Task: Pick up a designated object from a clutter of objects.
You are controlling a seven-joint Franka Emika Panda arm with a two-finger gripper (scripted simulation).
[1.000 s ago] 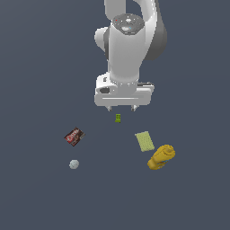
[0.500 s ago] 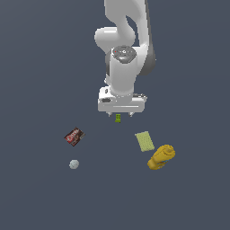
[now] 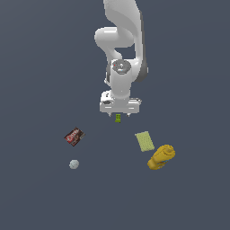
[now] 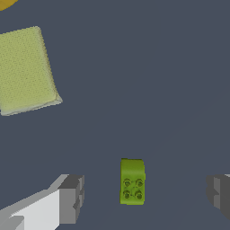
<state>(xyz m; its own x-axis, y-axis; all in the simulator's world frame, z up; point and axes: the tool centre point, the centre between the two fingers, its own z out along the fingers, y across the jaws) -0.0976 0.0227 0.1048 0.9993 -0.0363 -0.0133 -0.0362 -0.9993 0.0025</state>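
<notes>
The tiny bright green block [image 3: 117, 118] with four studs lies on the dark floor; in the wrist view it [image 4: 132, 181] sits between my two fingers, touching neither. My gripper [image 3: 119, 115] is open and hangs low right over it, its grey fingertips [image 4: 72, 199] on either side with wide gaps. The rest of the clutter lies apart: a pale green flat rectangle [image 3: 144, 141], also in the wrist view [image 4: 25, 70], a yellow bottle-like object [image 3: 161, 157], a dark red-brown packet [image 3: 74, 136] and a small grey-white ball [image 3: 74, 164].
The arm's white body [image 3: 121, 54] rises behind the gripper. The pale rectangle and the yellow bottle lie toward the exterior view's right of the block, the packet and the ball toward its left. A sliver of the yellow bottle [image 4: 6, 3] shows in the wrist view.
The arm has come down toward the floor, and the open gripper now straddles the green block. The objects have not moved.
</notes>
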